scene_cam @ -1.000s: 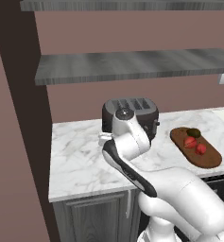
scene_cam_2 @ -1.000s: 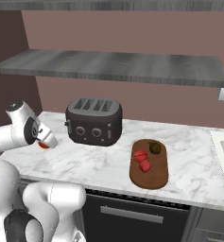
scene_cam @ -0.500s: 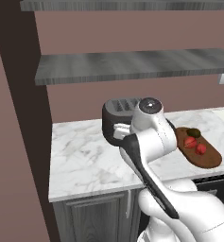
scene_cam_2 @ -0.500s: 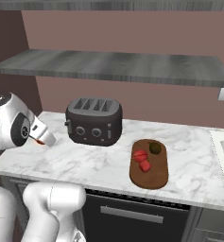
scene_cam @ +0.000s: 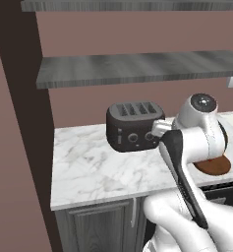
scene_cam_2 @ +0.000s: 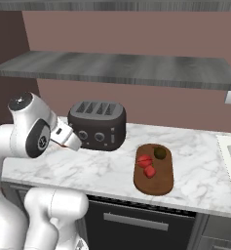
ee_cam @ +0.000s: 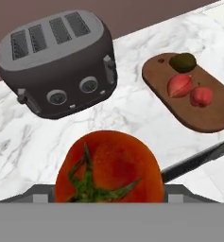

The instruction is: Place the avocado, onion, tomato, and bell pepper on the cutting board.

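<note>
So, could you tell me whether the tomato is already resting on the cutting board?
No, the tomato sits right at the end effector above the marble counter, apart from the cutting board.

The tomato [ee_cam: 108, 168] at lower centre has smooth, glossy red skin. The cutting board [ee_cam: 189, 94] at upper right is matt reddish-brown wood. The toaster [ee_cam: 56, 64] at upper left has a dark satin casing. The counter [ee_cam: 132, 113] is polished white marble with grey veins.
</note>
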Robot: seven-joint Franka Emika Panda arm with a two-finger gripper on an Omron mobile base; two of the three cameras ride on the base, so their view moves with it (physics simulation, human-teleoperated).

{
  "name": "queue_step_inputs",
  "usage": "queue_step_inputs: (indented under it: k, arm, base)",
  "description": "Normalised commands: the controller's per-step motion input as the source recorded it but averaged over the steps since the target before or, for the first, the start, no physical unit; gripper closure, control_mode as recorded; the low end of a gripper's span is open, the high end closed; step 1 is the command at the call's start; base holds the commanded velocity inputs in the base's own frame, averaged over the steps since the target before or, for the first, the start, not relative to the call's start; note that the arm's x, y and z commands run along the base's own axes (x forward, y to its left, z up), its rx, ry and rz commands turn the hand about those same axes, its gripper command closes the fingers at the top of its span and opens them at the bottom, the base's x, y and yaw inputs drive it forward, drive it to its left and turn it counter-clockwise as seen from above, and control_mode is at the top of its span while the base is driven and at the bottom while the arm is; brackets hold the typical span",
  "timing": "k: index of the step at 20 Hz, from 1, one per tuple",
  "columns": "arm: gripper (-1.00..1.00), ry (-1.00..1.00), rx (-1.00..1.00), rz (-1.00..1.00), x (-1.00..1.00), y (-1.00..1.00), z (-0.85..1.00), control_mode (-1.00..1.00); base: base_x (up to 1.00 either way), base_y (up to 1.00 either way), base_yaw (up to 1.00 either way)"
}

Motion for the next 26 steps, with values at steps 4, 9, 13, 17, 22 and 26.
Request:
queue_step_inputs:
  k: [4,9,13,17,22,26]
  arm:
    - [1.0,-0.11,-0.02,0.0,-0.09,-0.99,0.2,-1.0]
    - [1.0,-0.04,0.0,0.0,-0.07,-0.94,0.09,-1.0]
    - [1.0,0.0,0.0,-0.01,-0.32,-0.82,0.0,-1.0]
    - [1.0,0.0,0.0,-0.03,-0.31,-0.79,0.0,-1.0]
    - [1.0,0.0,0.0,-0.02,-0.07,-0.64,0.0,-1.0]
    - [1.0,0.07,0.0,-0.02,0.0,-0.49,0.0,-1.0]
  base:
    - [0.0,0.0,0.0]
    - [0.0,0.0,0.0]
    - [0.0,0.0,0.0]
    - [0.0,0.0,0.0]
    - [0.0,0.0,0.0]
    - [0.0,0.0,0.0]
